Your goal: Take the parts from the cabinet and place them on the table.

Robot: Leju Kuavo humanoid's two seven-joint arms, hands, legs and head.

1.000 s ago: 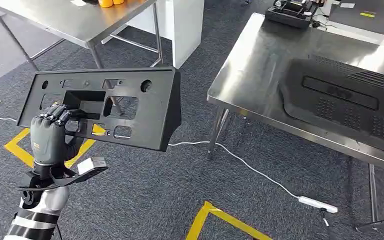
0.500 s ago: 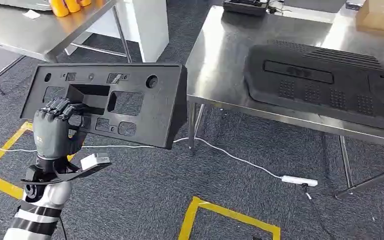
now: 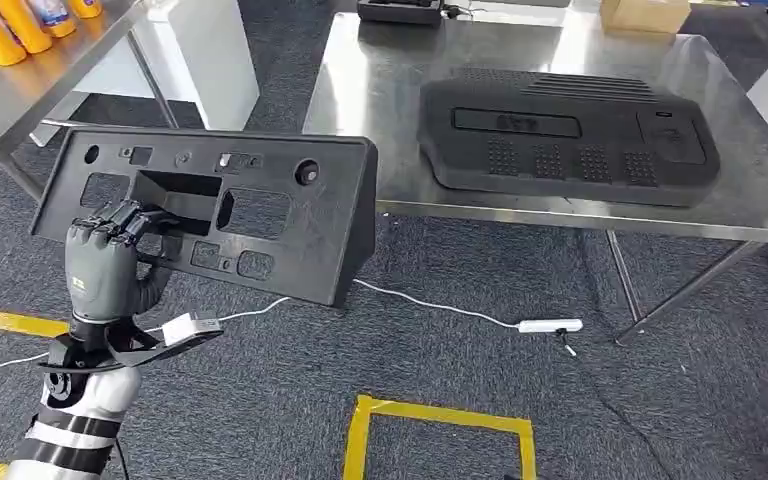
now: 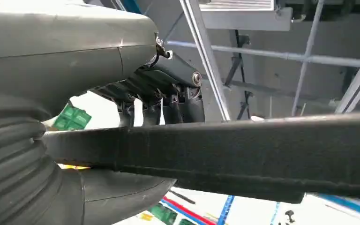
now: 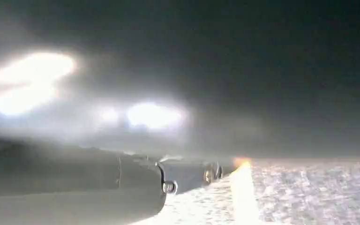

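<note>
Dark grey carpet (image 3: 290,390) covers the floor, crossed by yellow tape (image 3: 440,420) and a white cable (image 3: 440,308) ending in a power strip (image 3: 550,325). A steel table (image 3: 380,120) stands ahead, another steel table (image 3: 20,100) at left, beside a white pillar (image 3: 210,50).

A shiny stainless-steel table (image 3: 380,90) stands at one o'clock; a wide black ribbed plastic panel (image 3: 565,140) lies flat on it; a small cardboard box (image 3: 645,13) sits at its far edge; grey carpet floor (image 3: 290,390) carries a white cable (image 3: 430,305) and yellow tape (image 3: 440,420).
</note>
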